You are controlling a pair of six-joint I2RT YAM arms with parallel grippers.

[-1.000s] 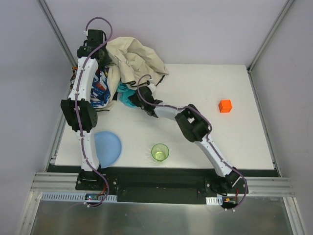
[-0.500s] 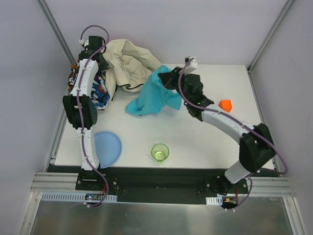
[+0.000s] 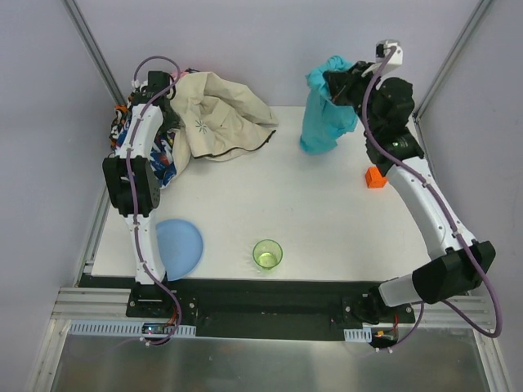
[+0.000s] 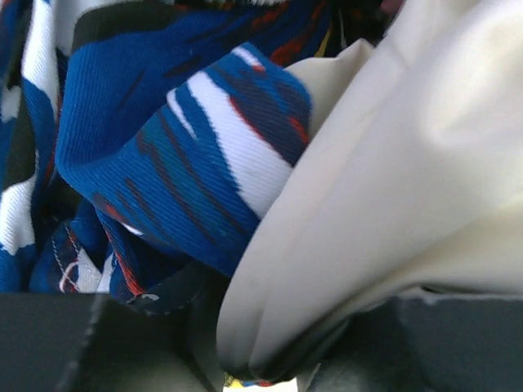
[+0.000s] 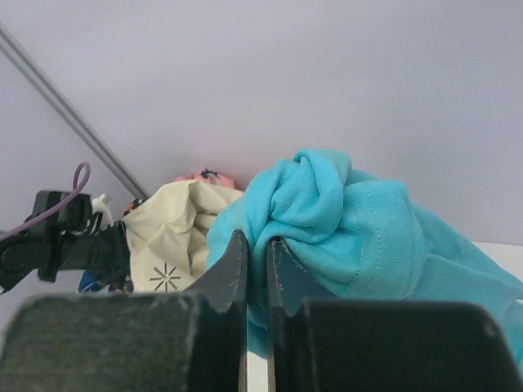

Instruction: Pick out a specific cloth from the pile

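Observation:
The teal cloth (image 3: 320, 122) hangs in the air at the back right, clear of the pile (image 3: 159, 155). My right gripper (image 3: 341, 82) is shut on its bunched top, and the fabric (image 5: 351, 220) bulges over my closed fingers (image 5: 233, 265) in the right wrist view. My left gripper (image 3: 167, 100) is at the back left, shut on a fold of the large beige garment (image 3: 221, 118). In the left wrist view that beige fold (image 4: 409, 163) runs down between my fingers beside a blue-white patterned piece (image 4: 163, 163).
An orange cube (image 3: 376, 176) sits on the white table below the right arm. A green cup (image 3: 267, 254) and a blue bowl (image 3: 178, 247) stand near the front edge. Grey walls and metal posts close in the back corners.
My right gripper has pulled the teal cloth out from under the beige garment and carried it up and to the back right. The beige garment has settled lower at the left.

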